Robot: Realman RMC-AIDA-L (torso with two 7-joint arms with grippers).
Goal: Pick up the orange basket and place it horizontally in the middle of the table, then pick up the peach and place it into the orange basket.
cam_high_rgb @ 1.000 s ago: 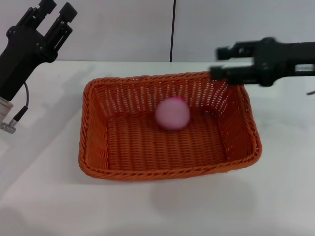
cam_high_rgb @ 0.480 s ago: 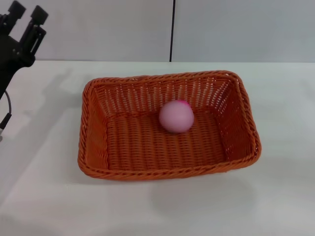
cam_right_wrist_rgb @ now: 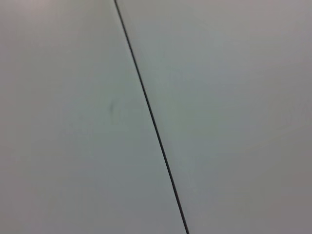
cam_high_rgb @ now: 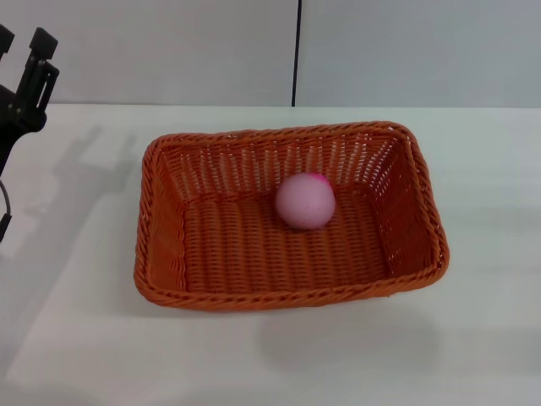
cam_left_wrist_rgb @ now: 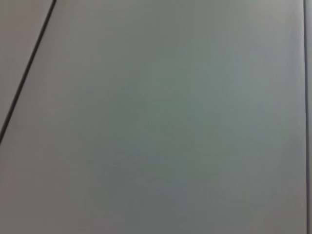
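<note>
The orange basket (cam_high_rgb: 211, 245) lies lengthwise across the middle of the white table (cam_high_rgb: 473, 338). The pale pink peach (cam_high_rgb: 305, 201) rests inside it, right of centre on the woven floor, near the far wall. My left gripper (cam_high_rgb: 21, 42) is raised at the far left edge of the head view, well away from the basket, open with nothing between its fingers. My right gripper is out of view. Both wrist views show only a plain grey wall with a dark seam.
A grey wall with a vertical dark seam (cam_high_rgb: 297, 51) stands behind the table. Bare white tabletop surrounds the basket on all sides.
The right arm has pulled back out of the head view. The left arm has drawn further left. The peach has settled slightly rightward inside the basket.
</note>
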